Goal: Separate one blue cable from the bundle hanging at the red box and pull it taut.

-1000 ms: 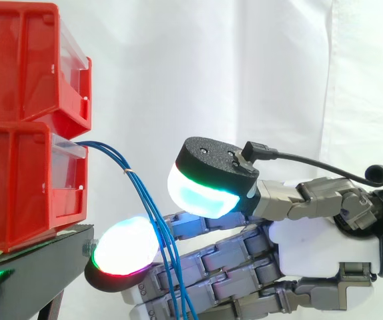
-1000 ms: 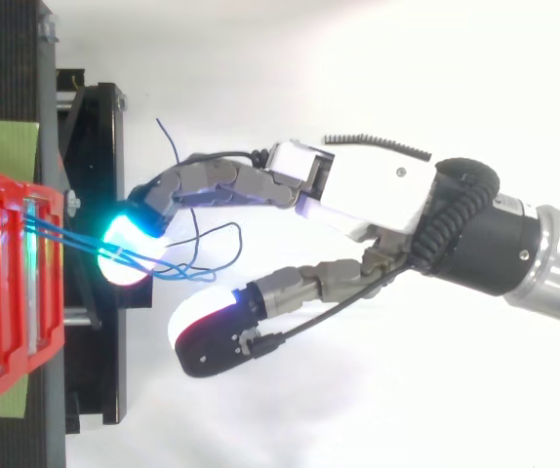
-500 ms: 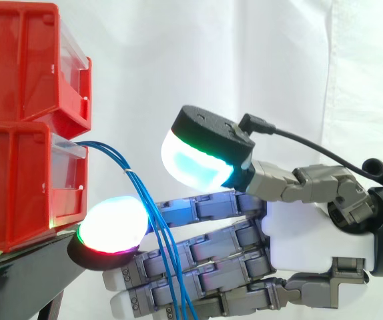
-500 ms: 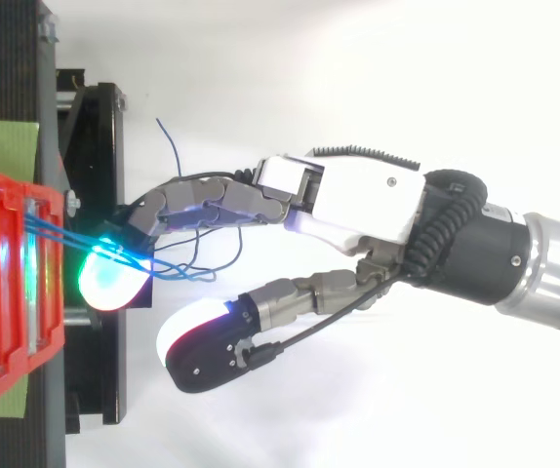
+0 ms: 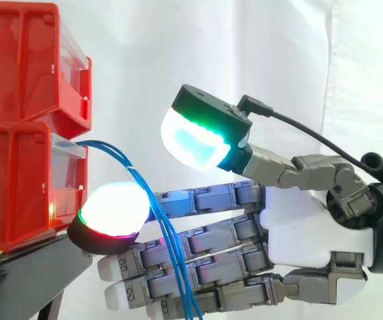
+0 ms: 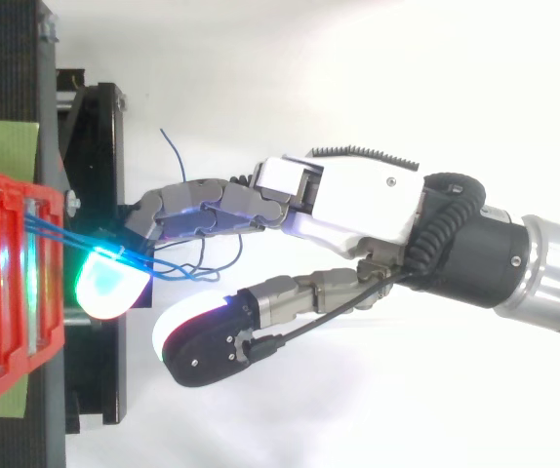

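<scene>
The blue cables (image 5: 138, 180) are seen hanging from the lower red box (image 5: 18, 187), across the straight fingers (image 5: 205, 200). The hand (image 5: 305, 233) is held wide open, with nothing gripped. No cable is picked out yet. One must be pinched next, then pulled away.

My pads (image 5: 115, 208) glow white and cyan, cables (image 5: 165, 243) blue, bins (image 5: 18, 167) at nine o'clock red, stand (image 5: 38, 267) black, curtain (image 5: 245, 53) white.
</scene>
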